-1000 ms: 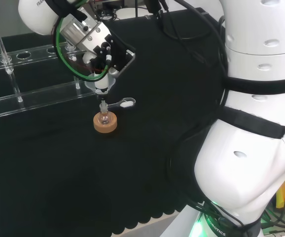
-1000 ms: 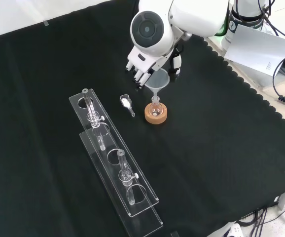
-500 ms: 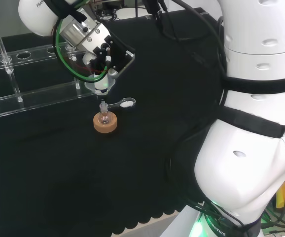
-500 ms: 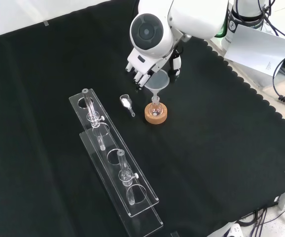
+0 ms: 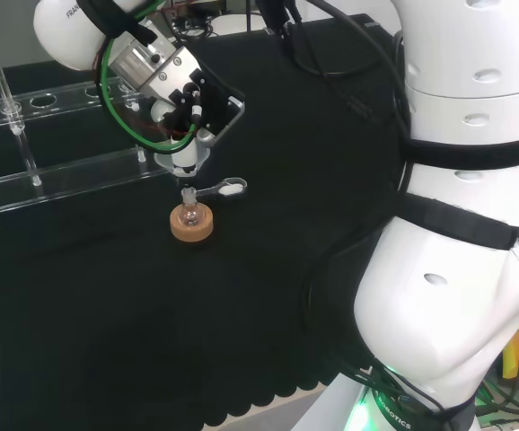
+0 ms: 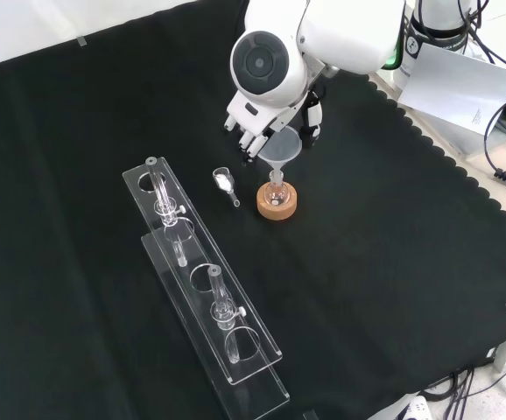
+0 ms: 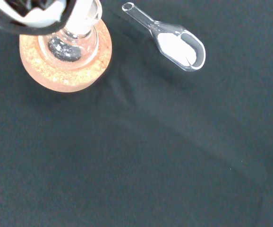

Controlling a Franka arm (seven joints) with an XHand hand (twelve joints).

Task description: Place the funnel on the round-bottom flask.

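— Any writing to read on the ware?

— None legible on it; there is print on the arm's link, too partial to make out.

— Then take it from near to far in the front view.

— Nearest is one long two-tiered rack of clear plastic, flat slabs with round holes, with glass tubes (image 6: pixel 220 296) upright in them; beyond, a small clear scoop (image 6: pixel 225 183) with white powder in its bowl lies flat on the black cloth (image 6: pixel 384 262), which is matte and scalloped at its edge; just beside the scoop stands the cork ring (image 6: pixel 277 201), grainy and tan, with the round-bottom flask (image 6: pixel 276 196) seated in it.

— And the funnel?

— The funnel (image 6: pixel 280 151), a clear cone, sits with its stem down in the flask's neck; farther off, the hand (image 6: pixel 255 131) is at the cone's rim, its black-and-white fingers bent down beside it; whether they touch the glass I cannot tell.

— What has changed?

— Compared with a second ago, the hand has stayed where it was by the funnel; funnel, flask, scoop and rack have not moved.
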